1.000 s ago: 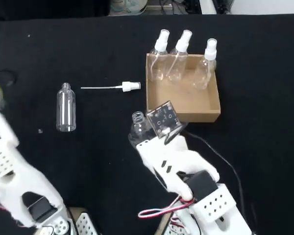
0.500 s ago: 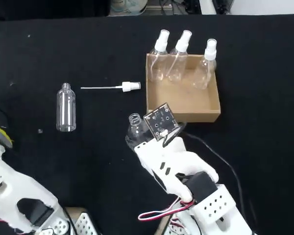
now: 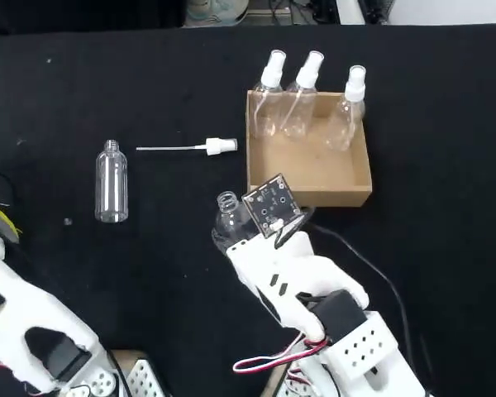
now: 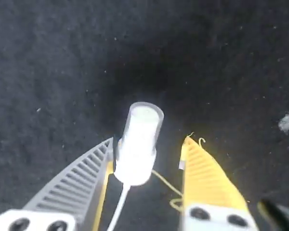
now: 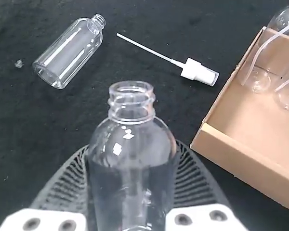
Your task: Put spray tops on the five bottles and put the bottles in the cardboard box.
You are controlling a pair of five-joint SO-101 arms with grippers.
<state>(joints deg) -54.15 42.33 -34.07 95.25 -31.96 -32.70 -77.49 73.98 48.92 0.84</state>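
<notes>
spray top (image 4: 137,144) blurred, tube (image 4: 116,211) apparently cropped

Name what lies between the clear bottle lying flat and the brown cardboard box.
A loose white spray top with its long thin tube, seen in the high view.

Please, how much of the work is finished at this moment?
Done: three capped bottles are in the box. In hand: the right gripper holds an open bottle; a spray top lies between the left gripper's jaws, not yet held. Left: cap and box that bottle, then the lying bottle with the loose spray top.
</notes>
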